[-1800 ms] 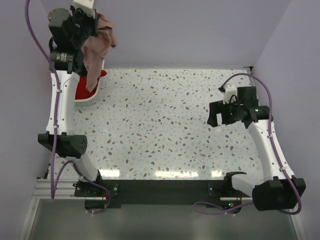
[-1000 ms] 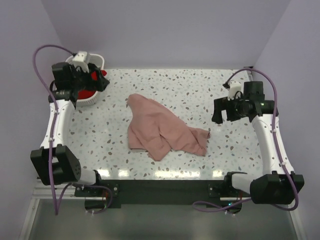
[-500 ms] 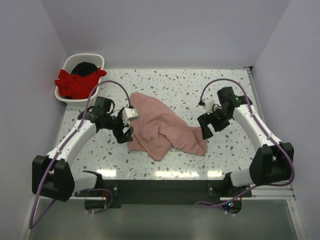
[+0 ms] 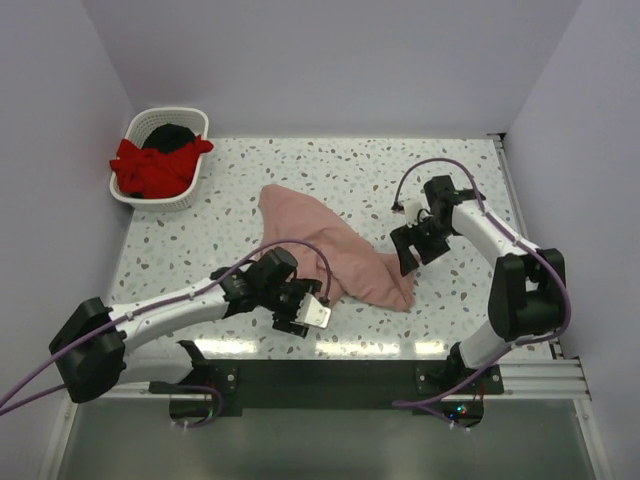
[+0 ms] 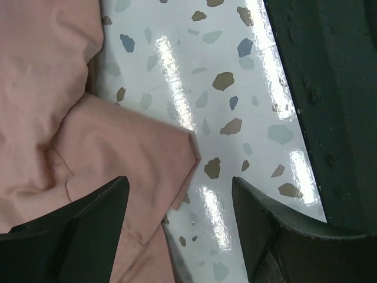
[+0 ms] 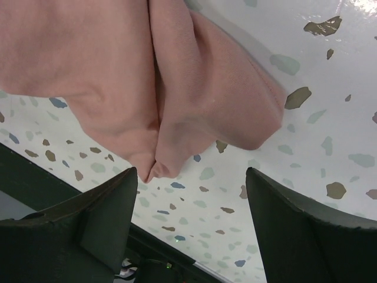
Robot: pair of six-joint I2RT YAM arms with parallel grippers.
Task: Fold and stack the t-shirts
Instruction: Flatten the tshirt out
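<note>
Left jaws spread wide and empty, hovering over the near corner of the pink t-shirt (image 4: 330, 245), which lies crumpled mid-desk. Right jaws gape too, holding nothing, above its right-hand fold. Three shirts in all: one pink out here, one red t-shirt (image 4: 150, 170) and one black t-shirt (image 4: 172, 133) in the single white basket (image 4: 155, 202), far left. Speckled white desk (image 4: 300, 170), lilac walls (image 4: 330, 60).

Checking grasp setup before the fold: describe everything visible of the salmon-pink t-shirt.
The salmon-pink t-shirt is soft plain cloth, crumpled and unfolded, lying in wrinkled overlapping layers on the speckled table, running from far-left to near-right. The open left gripper hovers over its near corner, the open right gripper over its right end; neither grips it.
</note>
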